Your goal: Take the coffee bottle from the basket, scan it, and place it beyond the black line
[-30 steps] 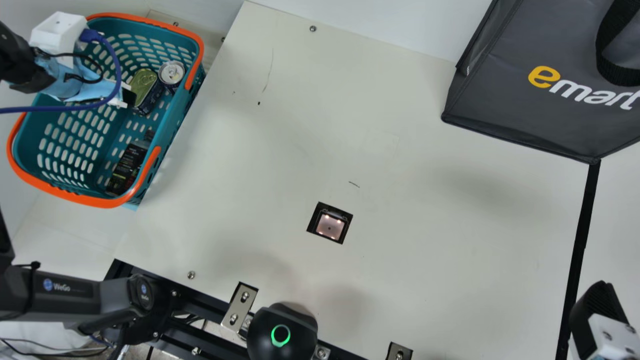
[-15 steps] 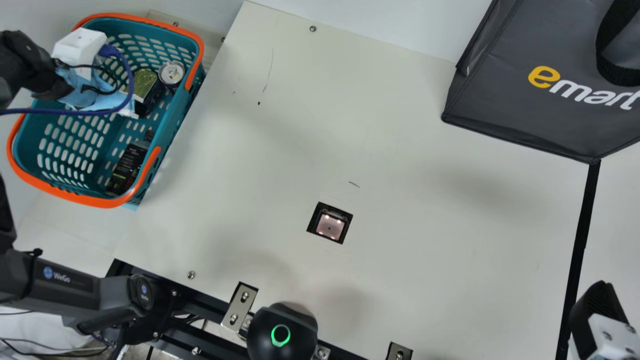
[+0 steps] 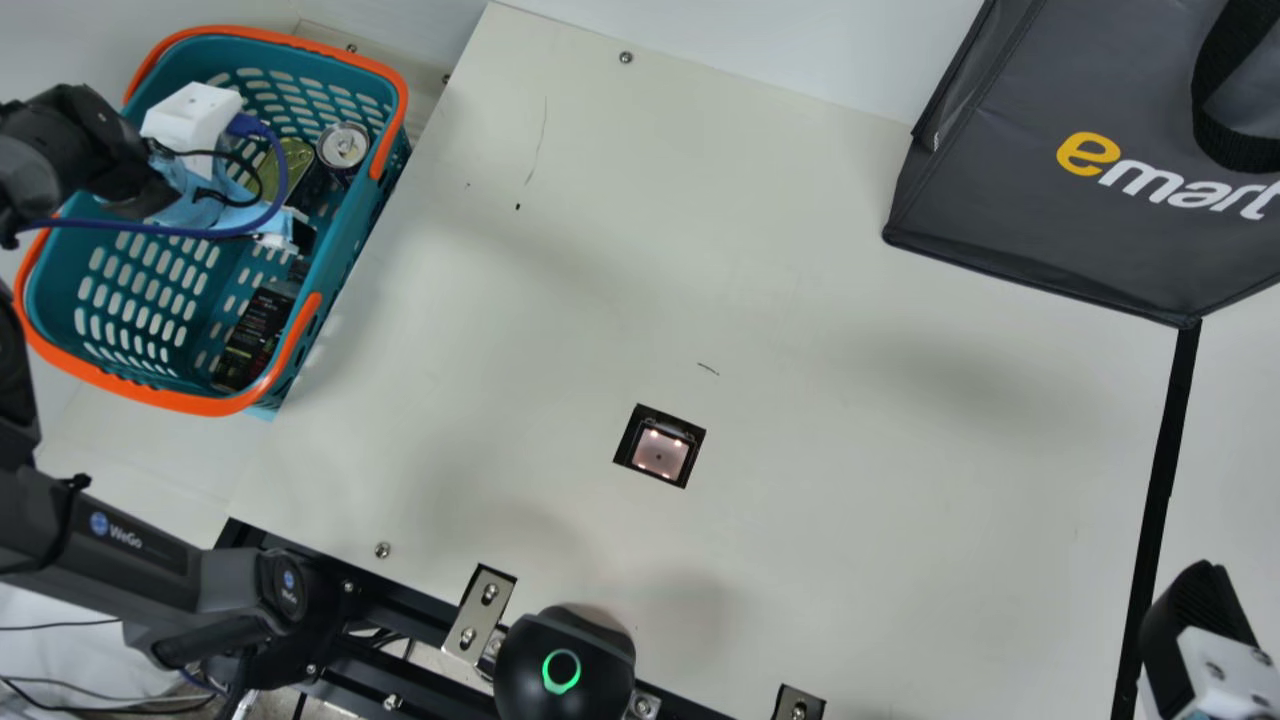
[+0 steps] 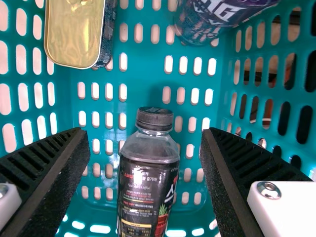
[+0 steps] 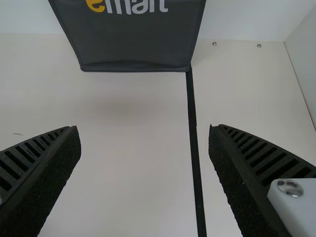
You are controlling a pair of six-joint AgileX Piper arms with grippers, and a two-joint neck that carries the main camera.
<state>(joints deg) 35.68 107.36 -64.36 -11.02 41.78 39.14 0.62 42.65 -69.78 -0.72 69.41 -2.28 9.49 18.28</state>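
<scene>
Three things lay in the teal basket (image 3: 350, 235) at the left of your main view: the coffee bottle (image 3: 250, 335), a rectangular tin (image 3: 295, 160) with a gold lid, and a can (image 3: 343, 146) with its silver top facing up. The bottle was on its side on the basket's slotted floor, beside the wall nearest the table (image 3: 800, 560), its black cap toward the other two. The tin and can sat near each other, toward the basket's far end.

Your left gripper (image 3: 300, 235) was inside the basket, its jaws open. In the left wrist view, the bottle's cap and shoulders appeared between the fingers, with a gap on either side.

A dark grey bag (image 3: 1000, 200) with a black strap stood at the table's far right; you could not tell what it held. The black line (image 3: 1162, 470) ran toward you from its lower corner. Your right gripper (image 3: 1195, 615) was near that line, its jaws wide apart and holding nothing. The square scanner window (image 3: 660, 452) glowed in the tabletop, between basket and line.
</scene>
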